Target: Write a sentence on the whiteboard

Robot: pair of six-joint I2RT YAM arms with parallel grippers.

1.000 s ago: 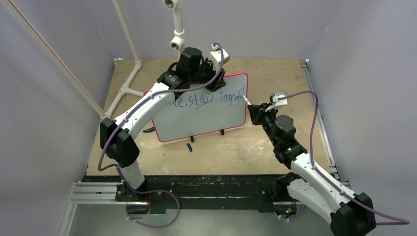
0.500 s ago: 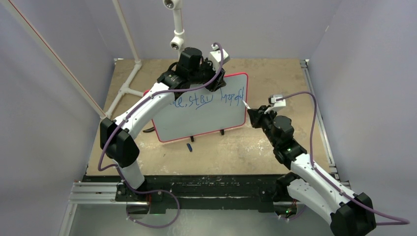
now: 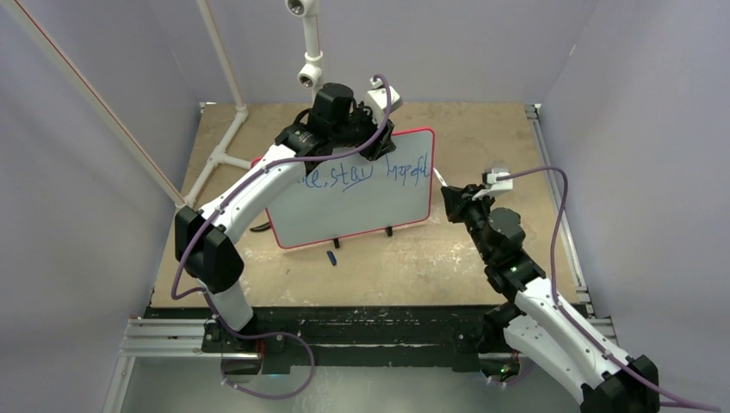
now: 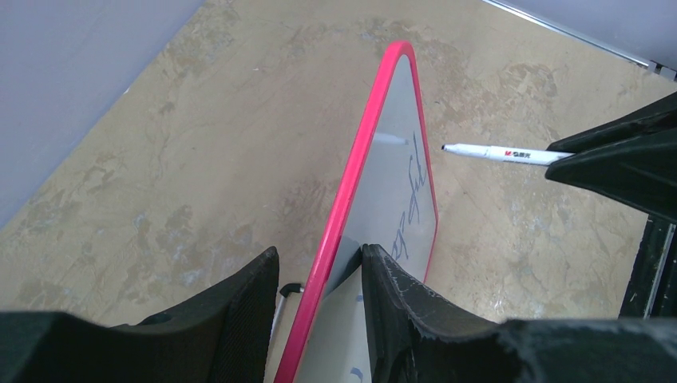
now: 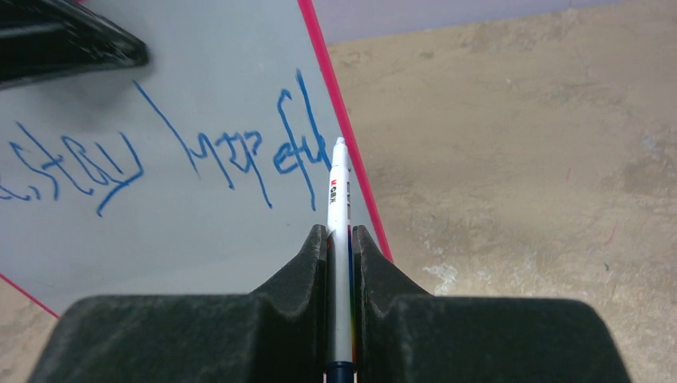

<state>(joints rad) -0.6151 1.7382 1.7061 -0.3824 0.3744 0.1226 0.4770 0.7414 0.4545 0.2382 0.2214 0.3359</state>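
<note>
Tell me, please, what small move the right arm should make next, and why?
Probably draw the right tool back a little, away from the whiteboard. The blue sentence seems finished, reaching almost to the right frame, and the tip of the marker hangs clear of the surface beside that edge, while the left tool grips the board's top edge.

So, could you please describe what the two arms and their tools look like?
The left arm and right arm have glossy white curved links joined by chunky black joints. A loose purple cable trails along each. The left tool and right tool have matte black, wedge-shaped fingers with a rough, slightly scuffed surface.
</note>
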